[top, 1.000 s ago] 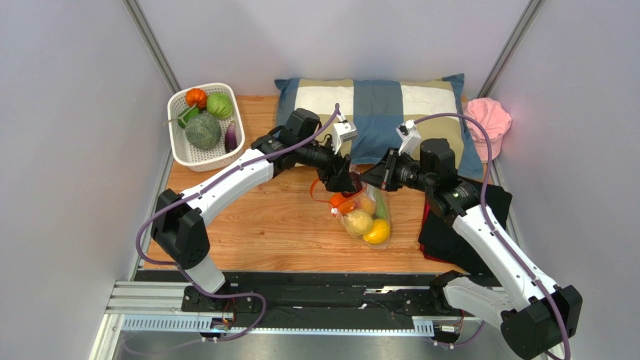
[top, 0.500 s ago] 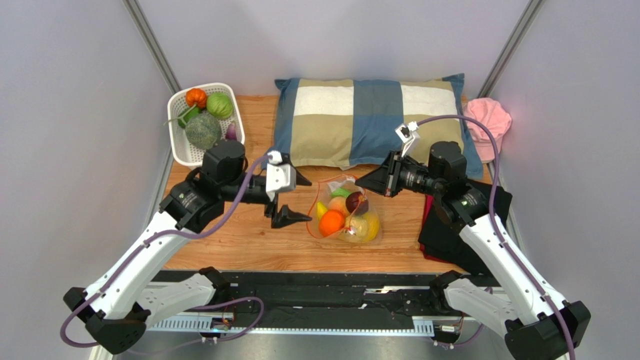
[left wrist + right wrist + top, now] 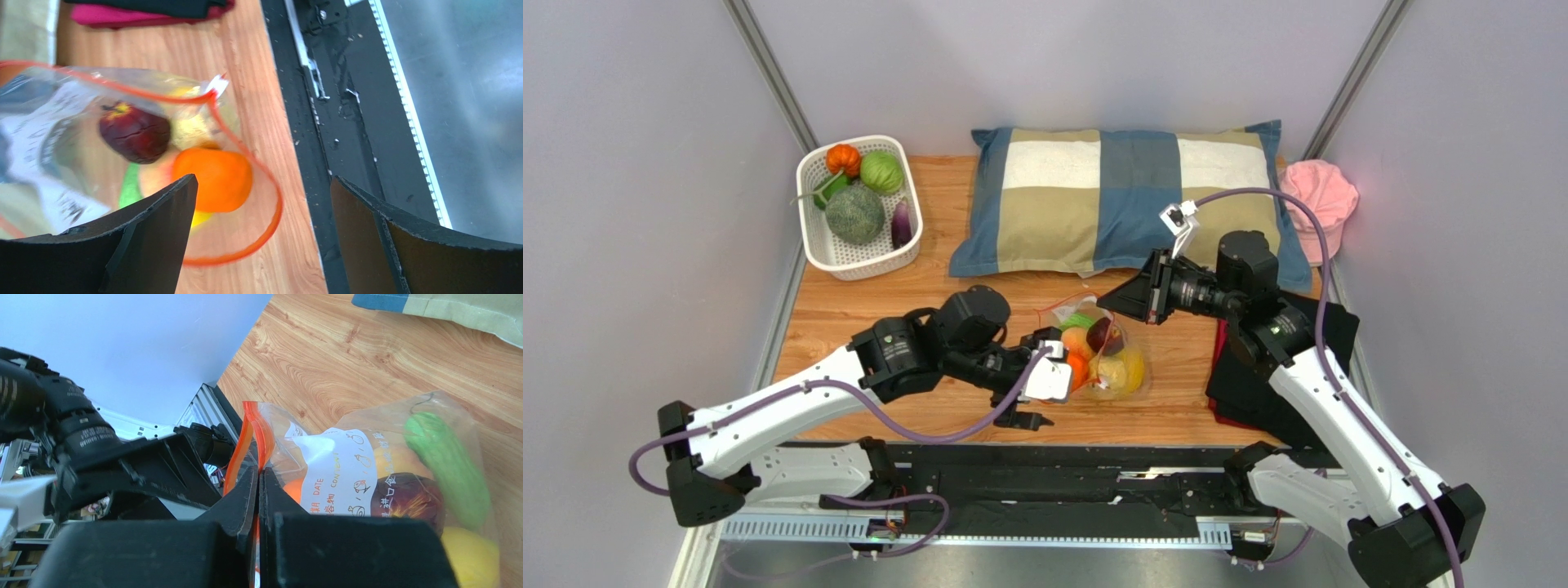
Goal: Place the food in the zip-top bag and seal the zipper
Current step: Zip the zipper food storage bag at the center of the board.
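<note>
Right tool [image 3: 258, 478]: clamped on zipper [image 3: 249, 429] end.
Left tool [image 3: 263, 184]: spread, empty, beside bag [image 3: 55, 122] mouth.
Next: we'd pinch the strip beside that clamp and slide along it, strip taut.

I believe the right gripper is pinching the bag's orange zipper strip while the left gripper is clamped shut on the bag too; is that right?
Not quite. The left gripper is open wide beside the zip-top bag, as the left wrist view shows. The right gripper does pinch the zipper strip.
</note>
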